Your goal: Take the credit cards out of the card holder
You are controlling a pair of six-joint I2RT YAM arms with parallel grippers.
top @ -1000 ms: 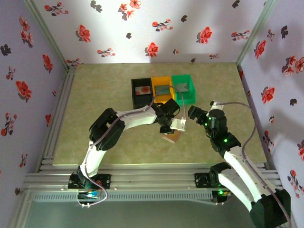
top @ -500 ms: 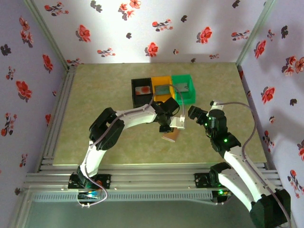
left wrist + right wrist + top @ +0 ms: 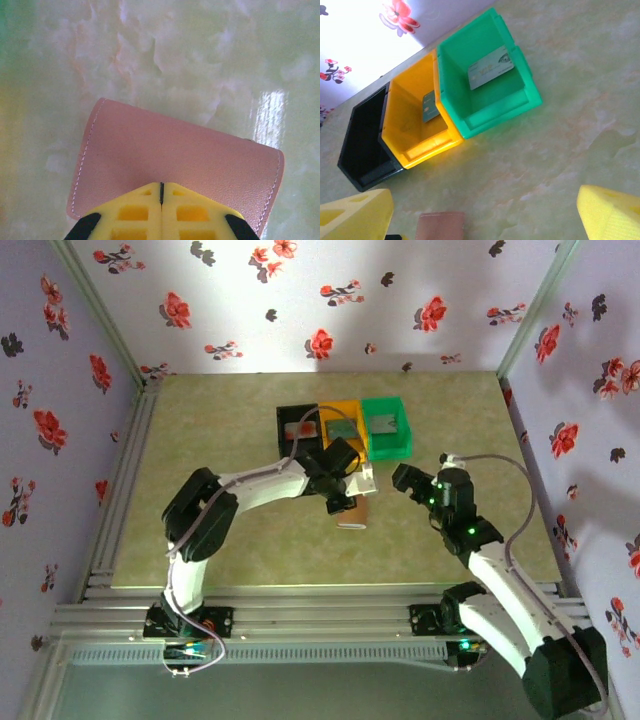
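Note:
The card holder (image 3: 175,155) lies closed on the table, pinkish-tan side up, also seen from above (image 3: 361,510) and low in the right wrist view (image 3: 440,226). My left gripper (image 3: 161,186) is shut, its yellow tips meeting over the holder's near edge; whether they touch it I cannot tell. From above, that gripper (image 3: 340,502) sits over the holder. One of the credit cards (image 3: 490,67) lies in the green bin and another (image 3: 430,106) in the orange bin. A third card (image 3: 300,430) rests in the black bin. My right gripper (image 3: 482,217) hangs open to the right, nothing between its fingers.
The black bin (image 3: 283,435), the orange bin (image 3: 427,145) and the green bin (image 3: 520,107) stand in a row behind the holder. Floral walls close the table on three sides. A bright glare streak (image 3: 352,527) marks the table beside the holder.
My left gripper has closed fully and shifted left and back toward the bins. The card holder now appears nearer the bins. My right arm has barely moved.

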